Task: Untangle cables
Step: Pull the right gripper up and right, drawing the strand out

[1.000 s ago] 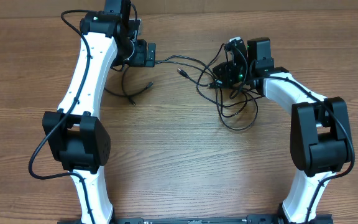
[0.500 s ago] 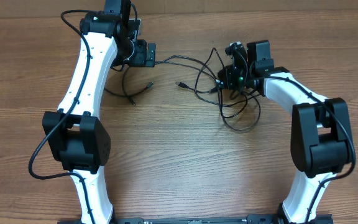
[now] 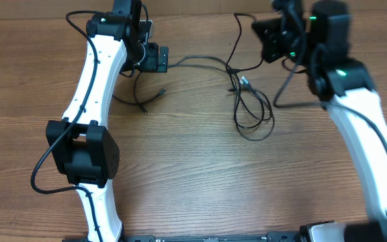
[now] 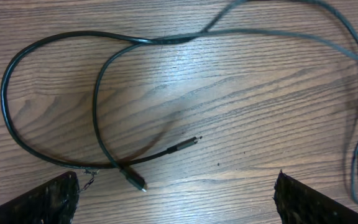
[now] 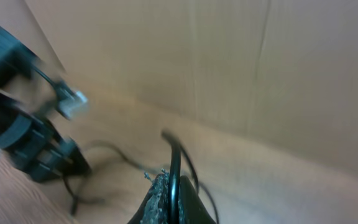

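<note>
The cables (image 3: pixel 250 111) are thin black cords lying in loose loops at mid table, with one strand (image 3: pixel 200 60) running left to my left gripper (image 3: pixel 158 59). High at the back right, my right gripper (image 3: pixel 277 33) is shut on one black cable (image 5: pixel 174 155), which runs up between its closed fingers (image 5: pixel 160 199). My left gripper (image 4: pixel 176 186) is open well above the wood with nothing between its fingers. A cable loop (image 4: pixel 5 106) and two plug ends (image 4: pixel 185 144) (image 4: pixel 135 182) lie just ahead of it.
A cardboard wall (image 5: pixel 260 74) stands along the table's back edge. The left arm (image 5: pixel 17 137) shows blurred at the left of the right wrist view. Bare wooden tabletop (image 3: pixel 200 181) fills the front half.
My right gripper closed on a cable, then rose and swung back to the right, drawing strands up out of the bundle. The left arm has not moved.
</note>
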Available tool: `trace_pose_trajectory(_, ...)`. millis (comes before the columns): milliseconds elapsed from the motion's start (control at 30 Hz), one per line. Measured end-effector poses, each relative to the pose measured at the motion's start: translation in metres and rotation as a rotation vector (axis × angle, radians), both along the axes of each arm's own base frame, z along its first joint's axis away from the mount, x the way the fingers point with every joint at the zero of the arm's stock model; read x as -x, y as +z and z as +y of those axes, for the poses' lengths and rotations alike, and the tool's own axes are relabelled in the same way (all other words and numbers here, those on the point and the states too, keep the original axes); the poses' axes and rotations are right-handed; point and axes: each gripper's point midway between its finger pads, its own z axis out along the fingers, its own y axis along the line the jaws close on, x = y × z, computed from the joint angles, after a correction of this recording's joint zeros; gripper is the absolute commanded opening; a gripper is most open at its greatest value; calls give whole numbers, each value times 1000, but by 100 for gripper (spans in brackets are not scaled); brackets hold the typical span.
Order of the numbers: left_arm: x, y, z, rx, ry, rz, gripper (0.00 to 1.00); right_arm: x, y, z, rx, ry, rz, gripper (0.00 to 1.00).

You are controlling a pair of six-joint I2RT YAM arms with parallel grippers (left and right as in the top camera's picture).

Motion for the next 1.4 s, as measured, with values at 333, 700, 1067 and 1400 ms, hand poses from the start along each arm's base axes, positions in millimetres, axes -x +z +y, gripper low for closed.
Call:
trace_pose_trajectory(333,0,0,0,0,0,0,99,64,114,-10,-49,0,-307,4)
trace_pose_trajectory(700,0,0,0,0,0,0,100,123,206,-20,-101,0,-634,4)
trace_pose_trajectory(1067,0,0,0,0,0,-1,99,158,283,-30,-217,-25,-964,4)
trace_pose_trajectory(1400,0,0,0,0,0,-2,100,178,304,-34,-232,-28,-1086,4)
